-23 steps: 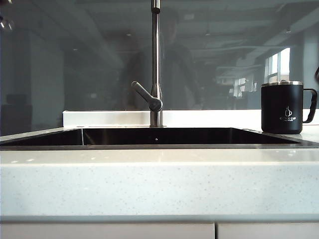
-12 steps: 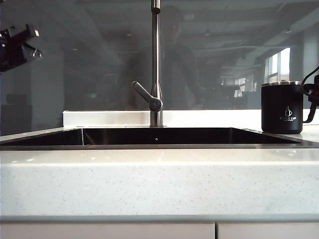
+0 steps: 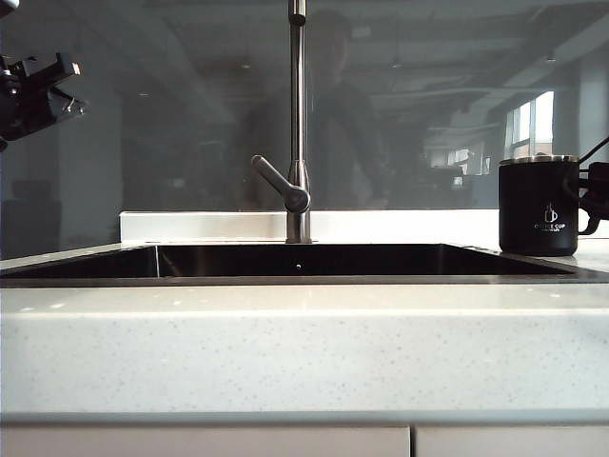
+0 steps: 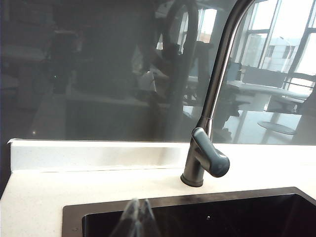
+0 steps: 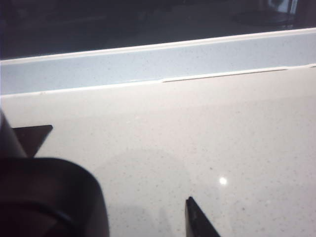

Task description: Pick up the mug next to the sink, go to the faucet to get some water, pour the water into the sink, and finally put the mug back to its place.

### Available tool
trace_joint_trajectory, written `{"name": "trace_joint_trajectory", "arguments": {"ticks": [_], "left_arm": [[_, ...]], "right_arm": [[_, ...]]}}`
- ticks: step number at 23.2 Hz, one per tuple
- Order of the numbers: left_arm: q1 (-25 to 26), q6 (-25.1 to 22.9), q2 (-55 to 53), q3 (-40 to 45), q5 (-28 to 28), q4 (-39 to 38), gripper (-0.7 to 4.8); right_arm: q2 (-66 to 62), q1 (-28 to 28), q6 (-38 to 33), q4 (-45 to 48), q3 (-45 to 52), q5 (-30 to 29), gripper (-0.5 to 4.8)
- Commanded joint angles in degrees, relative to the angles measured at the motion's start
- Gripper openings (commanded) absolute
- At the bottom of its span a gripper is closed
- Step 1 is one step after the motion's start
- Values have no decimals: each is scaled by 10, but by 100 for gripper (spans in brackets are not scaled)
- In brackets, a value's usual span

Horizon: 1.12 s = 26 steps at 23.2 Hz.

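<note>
The black mug (image 3: 538, 205) with its steel rim stands on the counter to the right of the sink (image 3: 304, 263). Its dark body fills one corner of the right wrist view (image 5: 49, 197). My right gripper (image 3: 598, 190) is at the mug's handle side, open; only one fingertip (image 5: 196, 219) shows over the counter, and the mug hides the other. The faucet (image 3: 298, 124) rises behind the sink's middle, lever (image 3: 278, 183) angled left. My left gripper (image 3: 38, 90) hangs high at the left, shut and empty; its blurred tips (image 4: 139, 210) are over the sink's (image 4: 197, 217) corner, left of the faucet (image 4: 212, 103).
A white speckled counter (image 3: 304, 343) runs along the front of the sink. A low white ledge (image 3: 209, 226) and a dark glass wall (image 3: 171, 114) stand behind it. Bare counter (image 5: 207, 128) lies beyond the mug up to the ledge (image 5: 158, 61).
Both arms have come into the exterior view: the left gripper from the upper left, the right gripper at the right edge beside the mug's handle. The mug has not moved.
</note>
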<state>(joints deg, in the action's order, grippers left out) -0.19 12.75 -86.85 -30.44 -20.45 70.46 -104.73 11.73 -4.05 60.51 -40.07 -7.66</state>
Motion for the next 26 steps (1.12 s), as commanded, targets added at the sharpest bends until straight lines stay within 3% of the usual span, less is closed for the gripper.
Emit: {"name": "trace_joint_trajectory", "arguments": {"ticks": [1, 5, 8, 16, 20, 22, 23, 26], "left_arm": [[1, 1, -1, -1, -2, 3, 0], [1, 0, -1, -1, -2, -7, 0], [1, -3, -1, -2, -1, -17, 0], [1, -3, -35, -32, 3, -30, 0], [1, -3, -126, -119, -7, -30, 0], [0, -2, -195, -191, -41, -30, 42], [0, 4, -241, -243, -74, -30, 109], [-9, 42, -311, -336, -135, -30, 208]], "right_arm": [[0, -1, -4, 15, -5, 1, 97], [0, -1, -4, 15, -6, 0, 75], [0, -1, -4, 16, -6, 0, -7], [6, -7, -45, 88, -6, -2, -8], [43, -65, -78, 50, -29, -2, -8], [65, -121, -78, -39, -76, -1, -8], [70, -158, -77, -110, -122, -1, -8], [67, -211, -76, -217, -206, 6, -8]]}}
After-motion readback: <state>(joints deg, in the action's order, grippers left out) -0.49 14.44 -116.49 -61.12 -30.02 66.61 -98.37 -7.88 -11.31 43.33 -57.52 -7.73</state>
